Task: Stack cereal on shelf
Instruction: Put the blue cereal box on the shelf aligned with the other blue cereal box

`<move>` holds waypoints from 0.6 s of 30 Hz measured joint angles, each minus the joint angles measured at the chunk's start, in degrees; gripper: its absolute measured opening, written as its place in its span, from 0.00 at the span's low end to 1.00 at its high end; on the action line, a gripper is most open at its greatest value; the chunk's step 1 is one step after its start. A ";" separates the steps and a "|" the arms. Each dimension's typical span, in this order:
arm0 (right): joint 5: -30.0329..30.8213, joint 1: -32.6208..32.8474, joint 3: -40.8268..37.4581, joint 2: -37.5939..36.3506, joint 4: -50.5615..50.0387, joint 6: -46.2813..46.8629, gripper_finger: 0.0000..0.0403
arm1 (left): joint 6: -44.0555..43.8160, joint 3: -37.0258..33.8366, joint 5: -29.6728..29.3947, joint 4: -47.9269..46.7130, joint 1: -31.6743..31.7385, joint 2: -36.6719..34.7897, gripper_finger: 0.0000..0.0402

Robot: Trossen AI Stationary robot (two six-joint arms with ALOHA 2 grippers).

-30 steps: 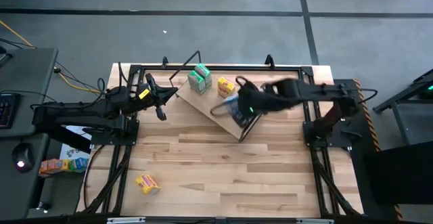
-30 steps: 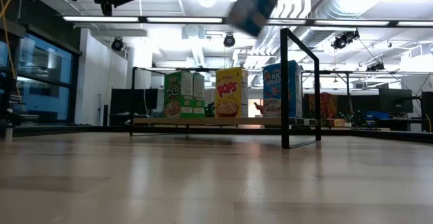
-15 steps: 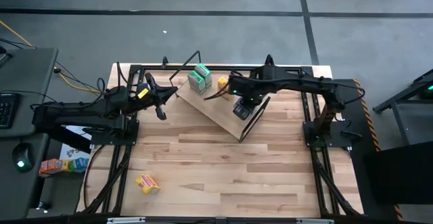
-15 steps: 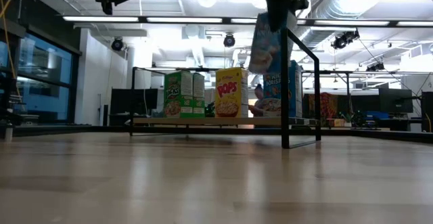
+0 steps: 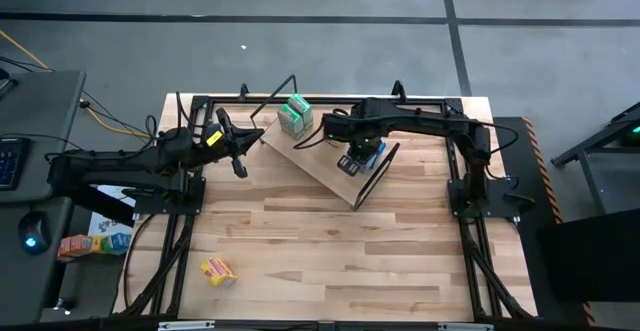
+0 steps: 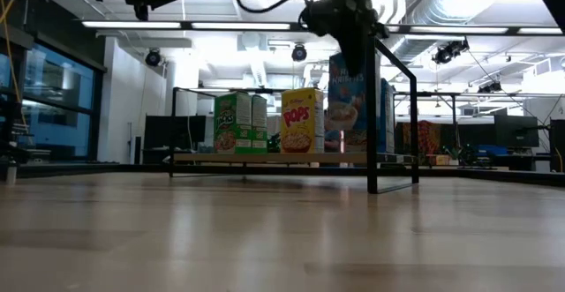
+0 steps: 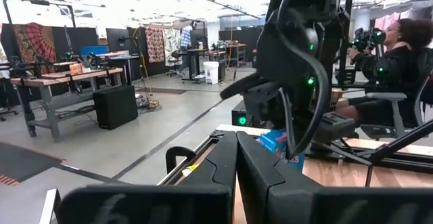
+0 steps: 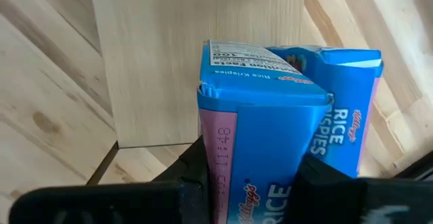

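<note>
The shelf [image 5: 318,159] is a light wood board on black wire legs, lying slantwise at the table's far middle. On it stand two green cereal boxes [image 6: 234,123], a yellow one [image 6: 302,120] and a blue one [image 8: 352,109]. My right gripper [image 5: 358,156] hangs over the shelf's right part, shut on a second blue cereal box [image 6: 349,102] right beside the standing blue one. My left gripper [image 5: 238,166] waits shut at the table's far left, its fingers [image 7: 237,163] pressed together. Another yellow box [image 5: 217,270] lies on the table near the front left. My right gripper pinches the blue box's upper end [image 8: 254,153] between its two fingers, one on each of two opposite faces. The fingers [image 8: 196,163] come from above, pointing down. The box hangs upright below them, its lower end [image 6: 347,146] right at the shelf board; whether it touches, I cannot tell.
A tall black wire frame [image 6: 393,116] stands at the shelf's near right end, close to the held box. Bare wooden table [image 5: 340,261] stretches in front of the shelf. A seated person [image 7: 399,55] shows in the room beyond the table.
My right gripper has come down toward the shelf with the blue box and tipped until it points down. The box, high and tilted a second ago, now hangs upright next to the other blue box.
</note>
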 joint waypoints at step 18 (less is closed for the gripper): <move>-2.96 0.07 0.00 4.16 0.11 3.02 0.19 | 0.00 0.00 0.00 -0.20 0.00 0.00 0.00</move>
